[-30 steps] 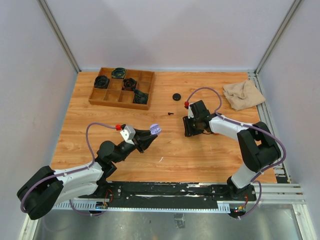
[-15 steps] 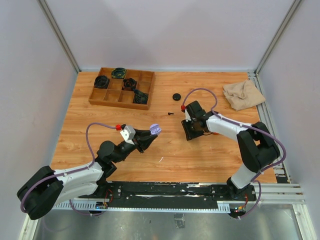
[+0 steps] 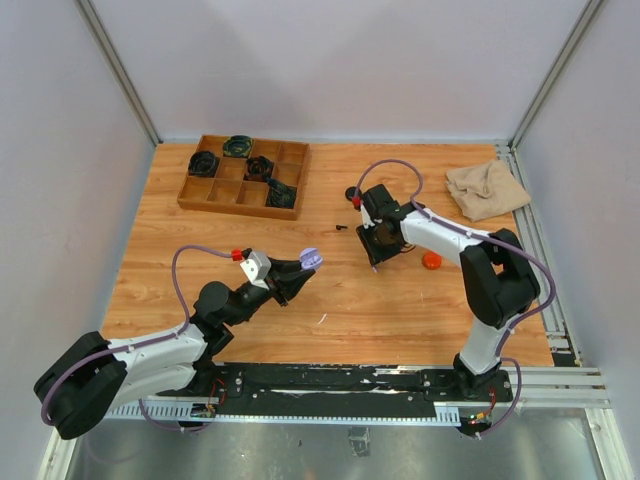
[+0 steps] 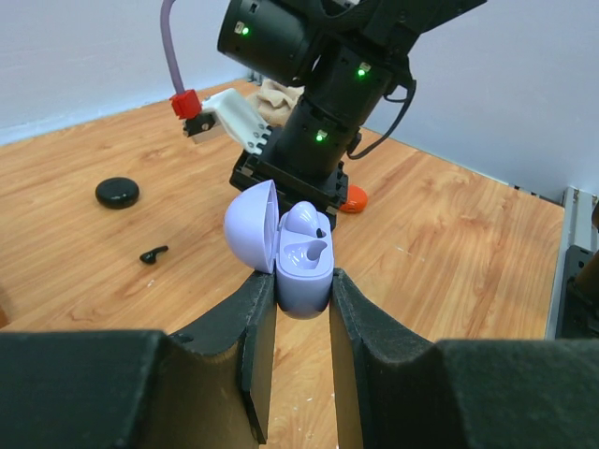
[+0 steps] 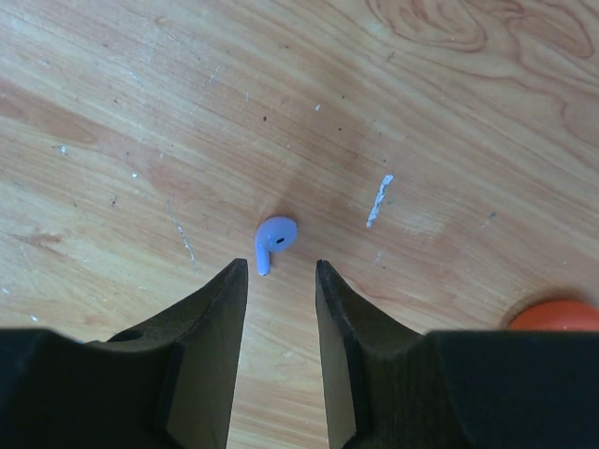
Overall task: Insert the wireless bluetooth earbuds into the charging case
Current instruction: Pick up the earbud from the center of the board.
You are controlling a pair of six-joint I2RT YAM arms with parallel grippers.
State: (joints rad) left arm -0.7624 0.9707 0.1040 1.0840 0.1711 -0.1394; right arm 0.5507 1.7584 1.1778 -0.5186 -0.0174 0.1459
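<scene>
Small lavender plastic earbud (image 5: 274, 239) lies on wooden bench (image 5: 421, 112), frame centre, just beyond right gripper (image 5: 281, 276), jaws spread. Light, slick, rounded: likely pinch across bulb. Lid-up lavender charging case (image 4: 301, 253) clamped in left gripper (image 4: 302, 295).

The orange case (image 5: 560, 315) runs off the edge.

Earbud (image 5: 274, 241) just fwd of right tool (image 5: 281, 271); case (image 4: 301, 267) in left tool (image 4: 298, 282), 2nd bud (image 4: 303, 217) inside.

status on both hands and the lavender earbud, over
Left hand shut on open lavender case, one earbud seated. Right hand open, over loose lavender earbud on table. Nothing between them.
</scene>
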